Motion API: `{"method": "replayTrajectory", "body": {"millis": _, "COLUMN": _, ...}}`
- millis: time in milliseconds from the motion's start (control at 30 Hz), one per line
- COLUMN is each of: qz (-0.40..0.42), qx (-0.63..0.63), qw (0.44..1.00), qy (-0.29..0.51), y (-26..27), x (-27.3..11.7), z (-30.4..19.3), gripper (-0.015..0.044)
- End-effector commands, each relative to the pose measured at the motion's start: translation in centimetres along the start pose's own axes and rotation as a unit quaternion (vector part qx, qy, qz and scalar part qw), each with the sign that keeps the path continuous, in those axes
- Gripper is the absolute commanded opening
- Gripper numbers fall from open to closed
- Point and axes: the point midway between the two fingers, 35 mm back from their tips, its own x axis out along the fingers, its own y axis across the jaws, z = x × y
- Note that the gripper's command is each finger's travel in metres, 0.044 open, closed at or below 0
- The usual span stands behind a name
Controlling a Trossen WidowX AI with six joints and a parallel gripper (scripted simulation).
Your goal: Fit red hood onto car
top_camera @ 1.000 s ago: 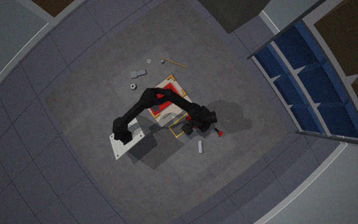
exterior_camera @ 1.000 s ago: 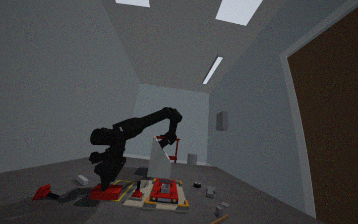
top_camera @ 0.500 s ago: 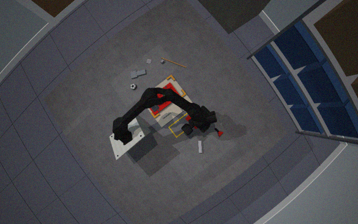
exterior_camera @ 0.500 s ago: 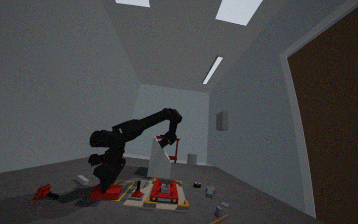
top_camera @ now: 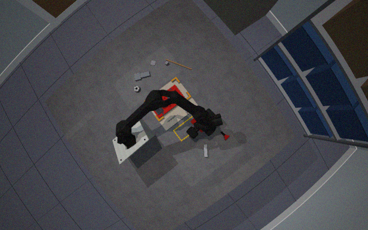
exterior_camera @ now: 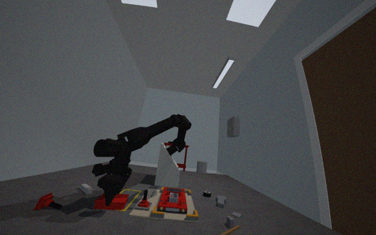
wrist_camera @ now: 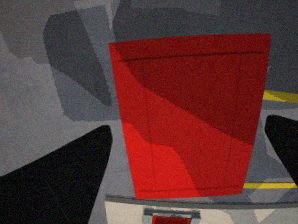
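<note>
The red hood (top_camera: 193,121) (exterior_camera: 121,201) (wrist_camera: 185,100) lies roof up on the table, partly over the yellow outline (top_camera: 177,135). My gripper (wrist_camera: 188,127) is open and empty, pointing down. In the wrist view its fingers stand at either side of the hood with gaps between; in the exterior view the near finger hangs low in front of the hood. Whether it touches is not clear. The red chassis (top_camera: 175,90) (exterior_camera: 163,206) sits in the jig (top_camera: 180,113) (exterior_camera: 138,213) (wrist_camera: 125,211), with the grey engine block (exterior_camera: 173,197) on its deck. The pegs are too small to make out.
A red part with an upright black stem (exterior_camera: 144,203) stands on the jig board beside the chassis. Another red piece (top_camera: 226,137) (exterior_camera: 45,201) lies beyond the hood. A white block (top_camera: 205,150) (exterior_camera: 86,188), a wheel (top_camera: 136,88) (exterior_camera: 207,193), grey pieces and an orange rod (top_camera: 179,64) lie around.
</note>
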Motion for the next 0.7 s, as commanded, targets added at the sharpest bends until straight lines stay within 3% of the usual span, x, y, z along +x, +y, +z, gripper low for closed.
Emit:
{"method": "replayTrajectory", "body": {"millis": 0, "qz": 0.001, "qx": 0.002, "qw": 1.0, "qy": 0.002, "y": -0.01, "x": 0.24, "z": -0.03, "gripper": 0.044}}
{"method": "replayTrajectory", "body": {"millis": 433, "qz": 0.001, "qx": 0.002, "qw": 1.0, "qy": 0.002, "y": -0.02, "x": 0.89, "z": -0.05, "gripper": 0.044}}
{"method": "replayTrajectory", "body": {"millis": 567, "qz": 0.0, "qx": 0.0, "qw": 1.0, "qy": 0.0, "y": -0.01, "x": 0.7, "z": -0.02, "gripper": 0.0335}}
{"method": "replayTrajectory", "body": {"millis": 667, "qz": 0.0, "qx": 0.0, "qw": 1.0, "qy": 0.0, "y": -0.01, "x": 0.7, "z": -0.02, "gripper": 0.0315}}
